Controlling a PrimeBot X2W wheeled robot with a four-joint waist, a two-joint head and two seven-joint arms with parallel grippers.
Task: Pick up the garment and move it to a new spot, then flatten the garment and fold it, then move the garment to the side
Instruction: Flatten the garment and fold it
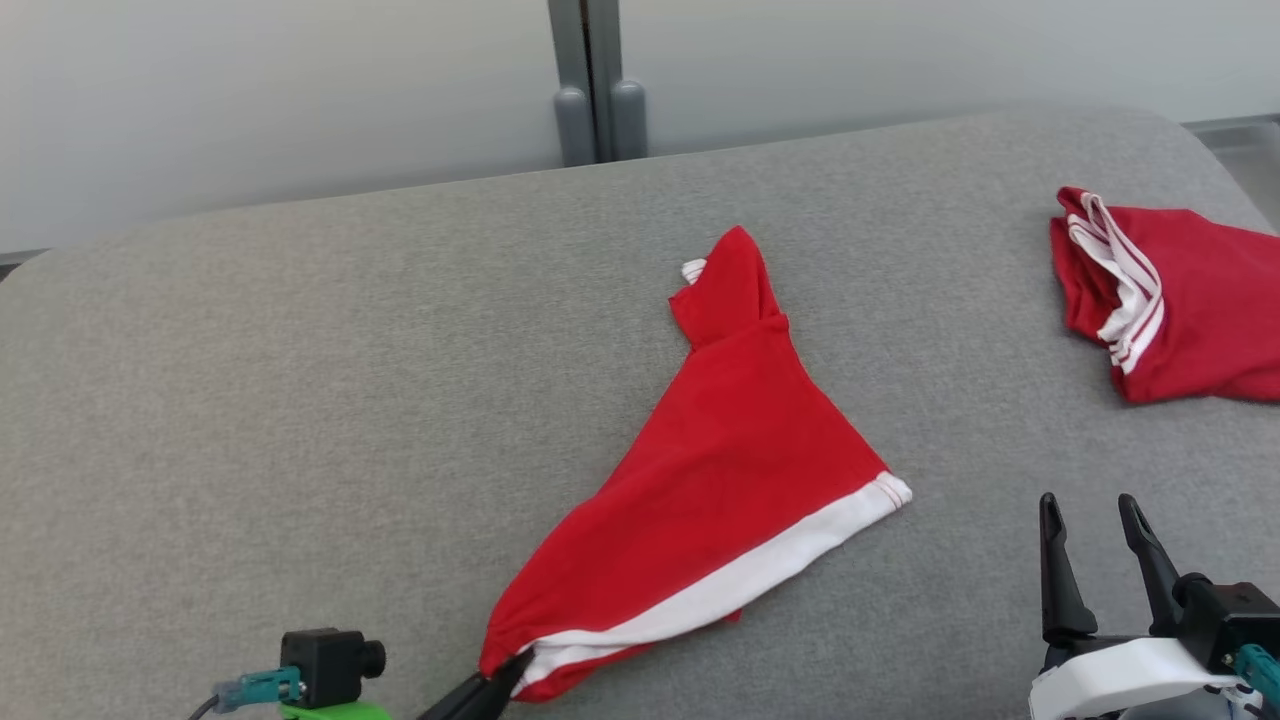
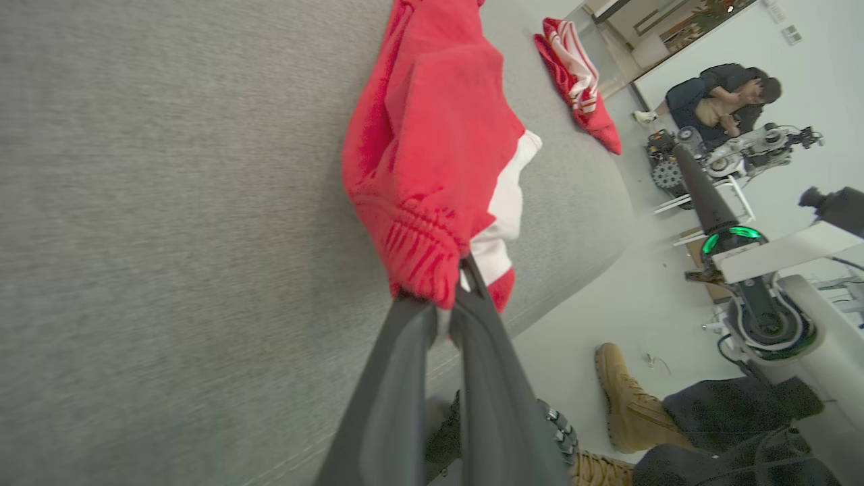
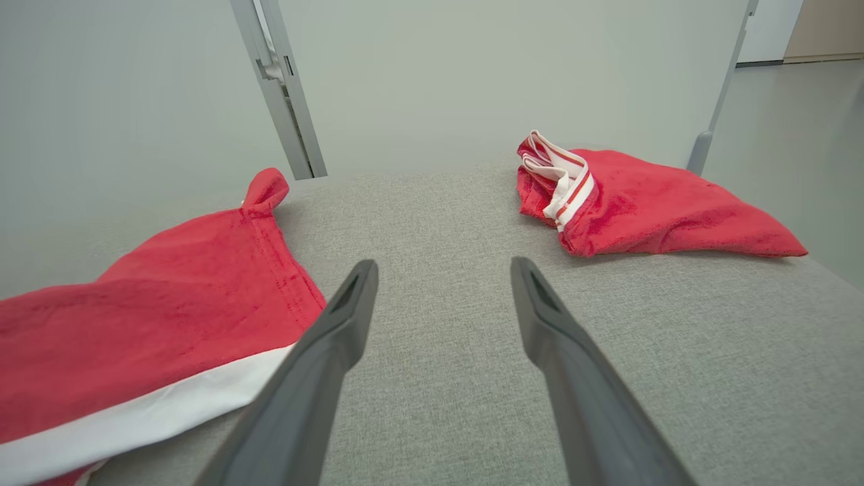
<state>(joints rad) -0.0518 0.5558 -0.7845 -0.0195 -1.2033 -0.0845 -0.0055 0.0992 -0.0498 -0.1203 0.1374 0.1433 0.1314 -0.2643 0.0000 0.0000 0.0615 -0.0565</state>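
Clearly soft, light and limp, the garment [image 1: 720,470] lies on the cushion [image 1: 300,400], its gathered corner clamped between the fingers of the left gripper [image 1: 515,665], while the right gripper [image 1: 1100,545], fingers apart, waits beside its white hem, a likely second hold.

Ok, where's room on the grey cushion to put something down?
Left of the red garment, pinched by the left gripper, the cushion is bare. So is the strip between it and the second red garment, beyond the open right gripper. The far right is crowded.
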